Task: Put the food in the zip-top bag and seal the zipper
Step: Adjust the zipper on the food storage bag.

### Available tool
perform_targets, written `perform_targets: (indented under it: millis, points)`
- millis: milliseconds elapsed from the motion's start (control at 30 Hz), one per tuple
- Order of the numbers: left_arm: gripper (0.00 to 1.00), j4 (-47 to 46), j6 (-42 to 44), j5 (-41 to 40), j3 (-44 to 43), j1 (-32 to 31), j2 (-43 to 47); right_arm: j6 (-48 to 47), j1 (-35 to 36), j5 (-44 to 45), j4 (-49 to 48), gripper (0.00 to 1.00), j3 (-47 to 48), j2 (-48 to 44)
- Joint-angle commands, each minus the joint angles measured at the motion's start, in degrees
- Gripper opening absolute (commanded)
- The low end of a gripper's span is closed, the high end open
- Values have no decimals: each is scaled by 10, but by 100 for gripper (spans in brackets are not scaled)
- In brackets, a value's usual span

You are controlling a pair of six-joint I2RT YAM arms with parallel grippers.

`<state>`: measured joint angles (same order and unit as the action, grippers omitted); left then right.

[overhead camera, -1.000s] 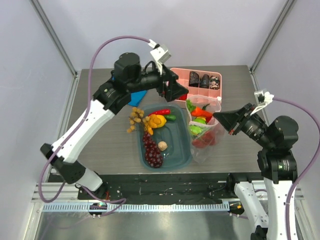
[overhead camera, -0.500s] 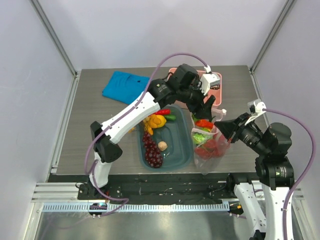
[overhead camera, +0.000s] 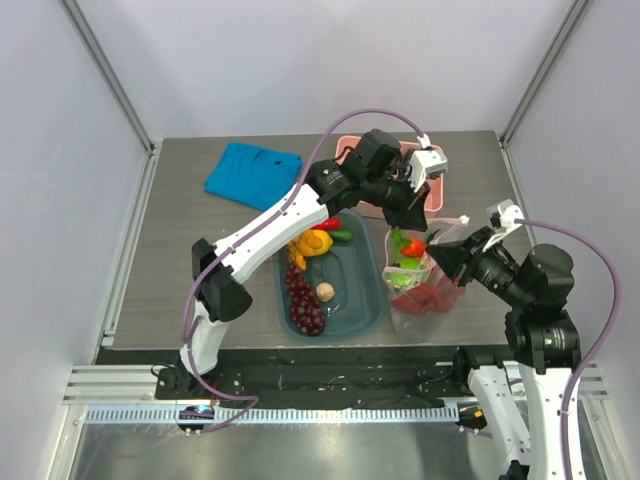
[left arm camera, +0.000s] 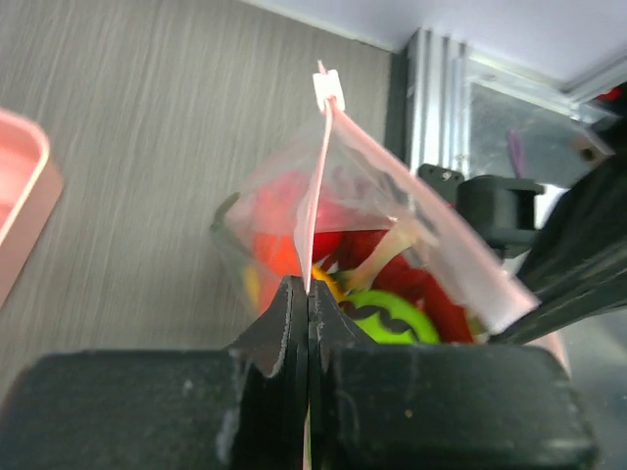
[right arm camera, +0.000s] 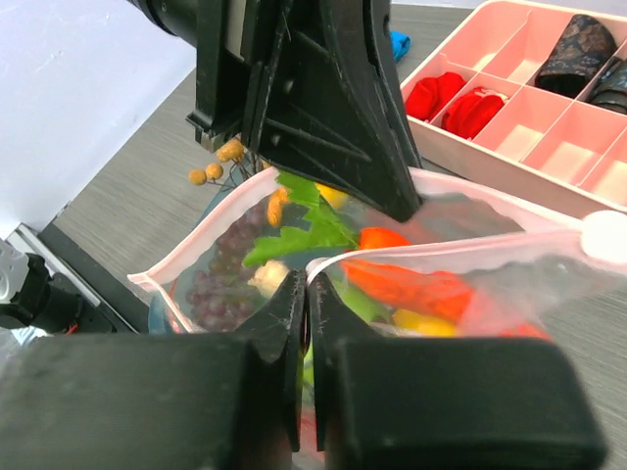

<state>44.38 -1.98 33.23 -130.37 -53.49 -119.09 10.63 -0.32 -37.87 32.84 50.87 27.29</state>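
Clear dotted plastic zip-top bag (overhead camera: 428, 298), bulging with colourful toy food (left arm camera: 384, 318), stands just right of teal translucent tub (overhead camera: 366, 288). Film likely limp, slippery, sag-prone; best held by stiffer pink zipper strip (left arm camera: 315, 186). Both left gripper (left arm camera: 309, 287) and right gripper (right arm camera: 306, 281) pinched closed on it.

Zip-top bag (overhead camera: 428, 300) upright on table (overhead camera: 200, 260), mouth up, bulging with red, orange, green food (overhead camera: 405, 262). Pink zipper (right arm camera: 431, 257) unsealed, sides gaping apart. Purple grapes (overhead camera: 306, 305), yellow fruit (overhead camera: 313, 243) lie outside, left of bag.
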Motion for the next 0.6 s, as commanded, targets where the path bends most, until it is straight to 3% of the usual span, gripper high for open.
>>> perform_targets:
  millis: [0,67,100,200,400,567]
  points:
    - [0,-122,-27,119,43,10,38,-17,1,-12,-52,27,1,32]
    - [0,-162,-31,150,63,20,40,-26,1,-33,-46,47,7,43]
    - [0,-173,-34,164,66,31,38,-32,1,-38,-43,68,12,45]
    - [0,-241,-97,219,64,64,18,-84,1,-36,-4,96,49,51]
    - [0,-295,-140,308,13,85,-28,-151,1,45,58,100,130,54]
    - [0,-301,-136,344,30,87,-27,-255,1,120,97,95,158,69]
